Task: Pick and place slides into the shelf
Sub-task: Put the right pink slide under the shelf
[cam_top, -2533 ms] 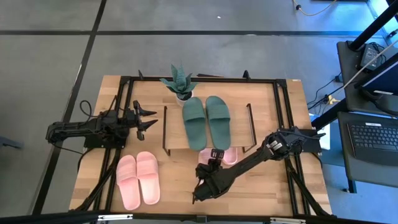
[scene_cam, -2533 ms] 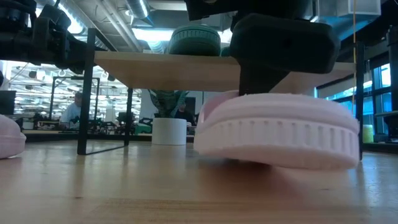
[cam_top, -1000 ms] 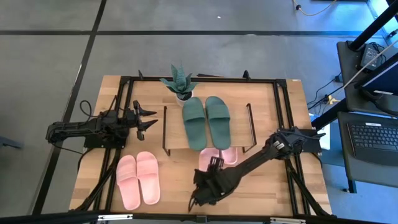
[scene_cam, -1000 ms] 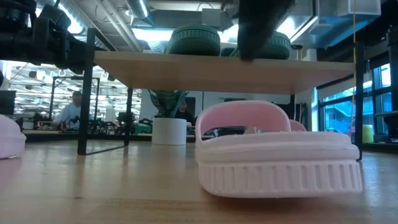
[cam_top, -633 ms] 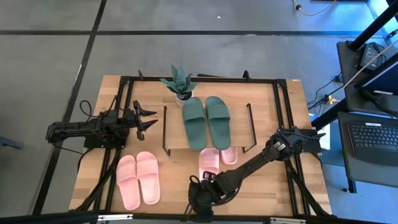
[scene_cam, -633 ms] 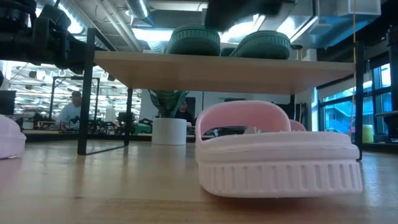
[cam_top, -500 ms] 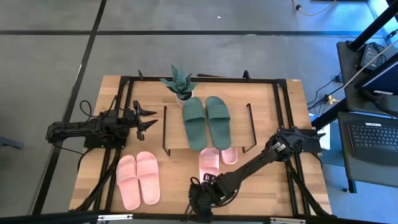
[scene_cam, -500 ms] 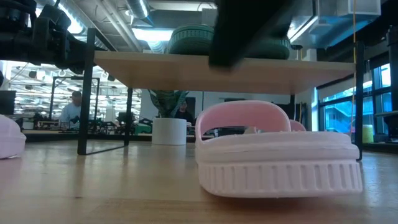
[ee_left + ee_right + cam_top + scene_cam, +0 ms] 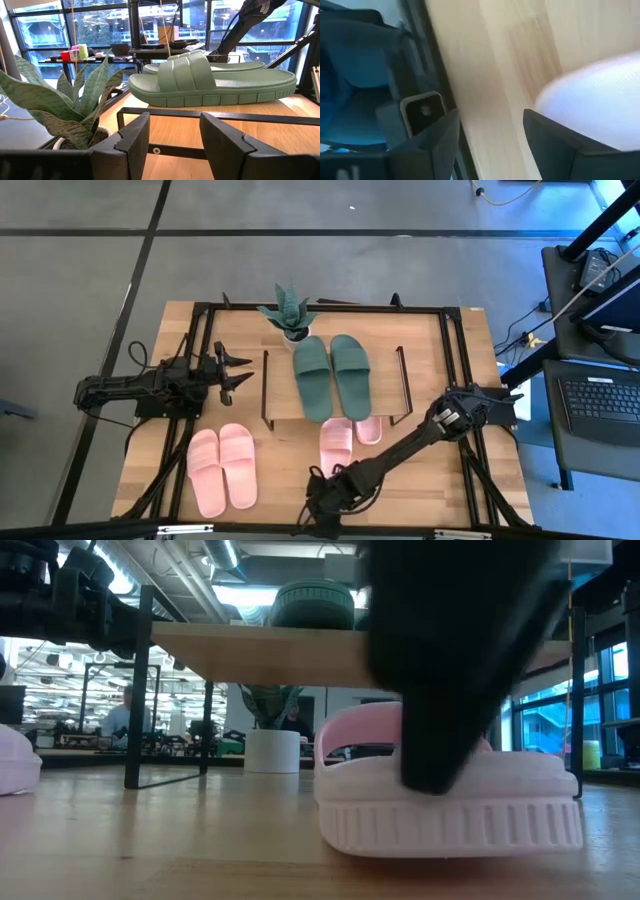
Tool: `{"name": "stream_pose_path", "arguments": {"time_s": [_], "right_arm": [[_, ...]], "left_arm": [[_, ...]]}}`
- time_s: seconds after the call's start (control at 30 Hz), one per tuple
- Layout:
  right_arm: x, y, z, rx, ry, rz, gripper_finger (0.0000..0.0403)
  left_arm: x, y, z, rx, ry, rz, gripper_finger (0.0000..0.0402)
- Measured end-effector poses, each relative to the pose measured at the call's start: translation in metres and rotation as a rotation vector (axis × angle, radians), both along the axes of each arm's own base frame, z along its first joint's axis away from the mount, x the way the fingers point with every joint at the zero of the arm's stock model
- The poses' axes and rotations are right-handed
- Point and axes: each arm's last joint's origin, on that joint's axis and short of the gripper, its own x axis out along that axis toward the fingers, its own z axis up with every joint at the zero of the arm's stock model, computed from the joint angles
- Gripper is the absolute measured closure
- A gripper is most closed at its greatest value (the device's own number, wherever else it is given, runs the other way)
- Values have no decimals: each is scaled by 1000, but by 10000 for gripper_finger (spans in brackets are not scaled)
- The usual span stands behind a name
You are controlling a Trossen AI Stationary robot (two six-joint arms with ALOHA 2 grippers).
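Two dark green slides (image 9: 330, 375) lie side by side, soles down, on the shelf's wooden top board (image 9: 385, 385). Two pink slides (image 9: 337, 442) rest on the table at the shelf's front, the right one (image 9: 368, 428) partly under the board. Another pink pair (image 9: 222, 468) lies at the near left. My right gripper (image 9: 316, 504) is open near the table's front edge, just in front of the nearest pink slide (image 9: 600, 95), touching nothing. My left gripper (image 9: 240, 370) waits open left of the shelf, facing the green slides (image 9: 215, 80).
A potted plant (image 9: 287, 315) stands behind the shelf's far left corner. The shelf's black wire legs (image 9: 133, 710) stand on the table. In the low view my right gripper (image 9: 450, 660) blocks part of the pink slide (image 9: 450, 810). Bare wood lies at the near right.
My right gripper has drawn back from the pink slide toward the table's near edge and a little left, and has come down in front of the low camera. The pink slide has been set down flat on the table in front of the shelf.
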Motion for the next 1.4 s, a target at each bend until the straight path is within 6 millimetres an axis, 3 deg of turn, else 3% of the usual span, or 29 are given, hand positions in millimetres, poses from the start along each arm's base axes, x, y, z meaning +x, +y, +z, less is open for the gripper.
{"name": "stream_pose_path", "arguments": {"time_s": [0.4, 1.03, 1.4], "right_arm": [[-5, -4, -2, -75, 33, 26, 182], [1, -56, -7, -286, 172, -24, 182], [5, -73, -8, -366, 191, -51, 182]], "left_arm": [[0, 0, 0, 0, 0, 0, 235], [0, 0, 0, 0, 0, 0, 235], [0, 0, 0, 0, 0, 0, 235]]}}
